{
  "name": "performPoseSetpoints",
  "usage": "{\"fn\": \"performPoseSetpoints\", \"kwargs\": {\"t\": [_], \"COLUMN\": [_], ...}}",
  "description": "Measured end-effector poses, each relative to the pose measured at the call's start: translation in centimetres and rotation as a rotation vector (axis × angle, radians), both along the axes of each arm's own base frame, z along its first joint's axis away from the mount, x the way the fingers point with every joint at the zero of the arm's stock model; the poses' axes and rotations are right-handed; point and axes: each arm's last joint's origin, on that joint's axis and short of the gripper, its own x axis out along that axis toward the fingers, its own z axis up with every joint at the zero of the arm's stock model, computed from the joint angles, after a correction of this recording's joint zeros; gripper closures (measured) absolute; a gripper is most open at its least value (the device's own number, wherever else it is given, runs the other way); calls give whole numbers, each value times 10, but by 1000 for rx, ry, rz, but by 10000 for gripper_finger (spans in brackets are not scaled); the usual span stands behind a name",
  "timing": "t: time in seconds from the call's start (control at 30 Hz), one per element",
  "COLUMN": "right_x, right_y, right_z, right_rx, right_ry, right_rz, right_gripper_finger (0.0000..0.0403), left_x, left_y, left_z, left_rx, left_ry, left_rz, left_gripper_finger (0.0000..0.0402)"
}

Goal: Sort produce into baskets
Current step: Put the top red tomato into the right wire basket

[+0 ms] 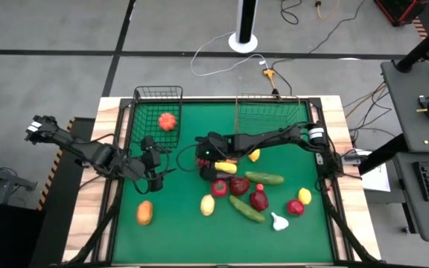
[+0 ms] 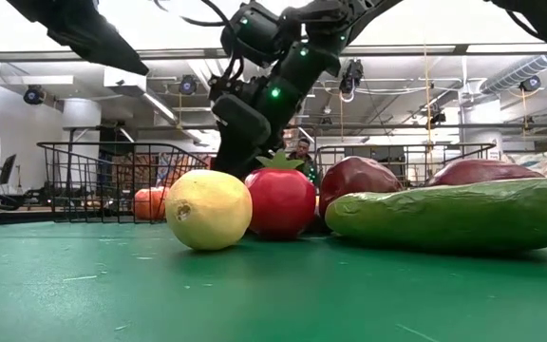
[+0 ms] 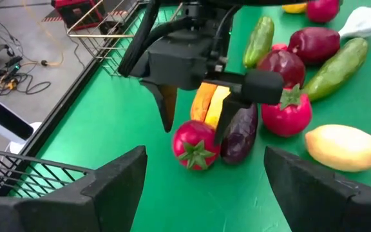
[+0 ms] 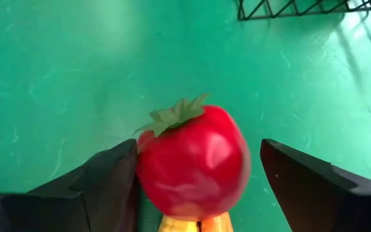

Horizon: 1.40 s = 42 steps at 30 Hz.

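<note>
Right claw (image 3: 195, 125) spread, fingers astride red tomato (image 4: 192, 161) near worktop (image 1: 177, 234) centre, beside eggplant (image 3: 240, 132); one finger touches tomato, other apart. Left claw (image 1: 155, 165) spread, empty, near left edge. Black basket (image 1: 157, 112) at far-left corner holds orange-red fruit (image 1: 167, 120).

From above, the right pincer (image 1: 206, 163) covered most of the red tomato (image 1: 204, 173) beneath it. In the low view, the cucumber (image 2: 459, 217) ran off the picture's edge, and the far basket (image 2: 402, 161) was partly hidden behind produce.
</note>
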Motion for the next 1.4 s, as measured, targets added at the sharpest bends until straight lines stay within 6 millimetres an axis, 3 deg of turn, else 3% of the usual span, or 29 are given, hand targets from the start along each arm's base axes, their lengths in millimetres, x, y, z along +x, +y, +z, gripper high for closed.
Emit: {"fn": "performPoseSetpoints", "kwargs": {"t": [0.43, 0.7, 1.03, 1.2, 1.4], "right_x": [4, 1, -18, -53, -106], "right_y": [-3, -2, -2, -8, -29], "right_z": [-12, 0, 60, 105, 143], "right_rx": [31, 10, -38, -182, -285], "right_ry": [8, -18, -110, -64, 34], "right_rz": [30, 55, 52, -84, -355], "right_gripper_finger": [164, 183, 185, 186, 186], "left_x": [3, 3, 3, 4, 7], "left_y": [-1, -1, -1, -2, -3], "left_z": [2, 2, 3, 3, 3], "left_rx": [-15, -24, -33, -37, -44], "left_ry": [-33, -37, -45, -53, -66], "left_rz": [0, 5, 9, 9, 7], "left_gripper_finger": [106, 106, 106, 106, 106]}}
